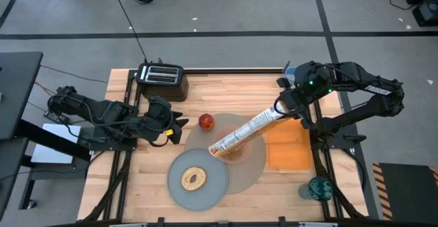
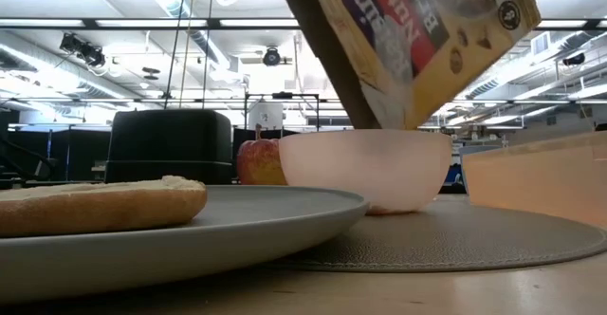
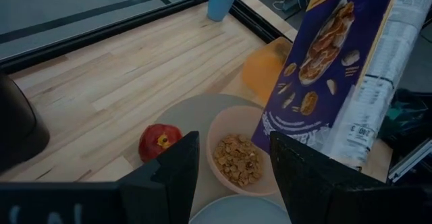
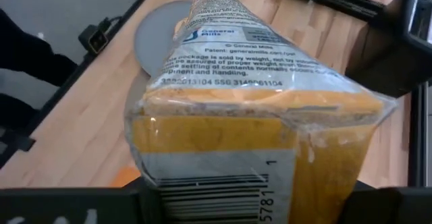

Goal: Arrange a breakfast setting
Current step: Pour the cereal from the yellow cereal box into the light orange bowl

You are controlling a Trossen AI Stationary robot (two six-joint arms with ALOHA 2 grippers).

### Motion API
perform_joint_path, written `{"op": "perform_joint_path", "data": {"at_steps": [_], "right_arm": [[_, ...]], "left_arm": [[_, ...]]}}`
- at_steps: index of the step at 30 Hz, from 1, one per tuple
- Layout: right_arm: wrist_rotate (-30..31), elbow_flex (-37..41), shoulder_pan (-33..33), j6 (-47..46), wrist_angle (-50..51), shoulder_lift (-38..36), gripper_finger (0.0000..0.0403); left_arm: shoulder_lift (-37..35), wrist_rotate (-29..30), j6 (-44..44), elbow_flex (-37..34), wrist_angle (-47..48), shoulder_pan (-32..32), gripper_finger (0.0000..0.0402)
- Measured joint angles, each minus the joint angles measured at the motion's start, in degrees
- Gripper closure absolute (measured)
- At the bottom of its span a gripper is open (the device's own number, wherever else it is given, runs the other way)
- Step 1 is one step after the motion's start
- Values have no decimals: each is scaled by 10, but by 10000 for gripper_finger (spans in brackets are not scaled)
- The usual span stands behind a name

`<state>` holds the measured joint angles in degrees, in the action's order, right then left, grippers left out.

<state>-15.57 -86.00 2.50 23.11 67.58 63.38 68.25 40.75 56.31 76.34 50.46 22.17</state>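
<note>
The yellow cereal box [image 1: 243, 135] hangs slanted, its lower open end over the small pink bowl [image 3: 239, 160], which holds cereal and stands on the round tan placemat [image 1: 254, 167]. My right gripper [image 1: 284, 107] is shut on the box's upper end. The grey plate [image 1: 217, 186] carries the bagel [image 1: 194, 179] and overlaps the placemat's near left edge. The red apple [image 1: 206, 122] lies on the table left of the bowl. The light-blue cup [image 1: 316, 188] stands at the far right. My left gripper [image 1: 171, 128] is open and empty, left of the apple. The spoon is out of view. My right gripper pinches the cereal box's bottom, barcode end [image 4: 223, 193] between its two fingers, one on each side of the box. The fingers come from the table's far right, slanting down along the box. The box is lifted clear, tilted steeply with its open top [image 2: 379, 116] just above the bowl.
A black toaster [image 1: 162, 80] stands at the table's far edge. An orange bin stands right of the placemat, under the box's path. Bare wood shows at the far middle and near left.
</note>
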Motion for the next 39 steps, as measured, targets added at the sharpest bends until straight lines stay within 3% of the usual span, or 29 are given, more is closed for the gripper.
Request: {"op": "perform_joint_path", "data": {"at_steps": [14, 39], "right_arm": [[34, 0, -5, 4, -3, 4, 250], [23, 1, -6, 11, -10, 25, 250]], "left_arm": [[0, 0, -1, 0, 0, 0, 214], [0, -10, 2, 0, -10, -2, 214]]}}
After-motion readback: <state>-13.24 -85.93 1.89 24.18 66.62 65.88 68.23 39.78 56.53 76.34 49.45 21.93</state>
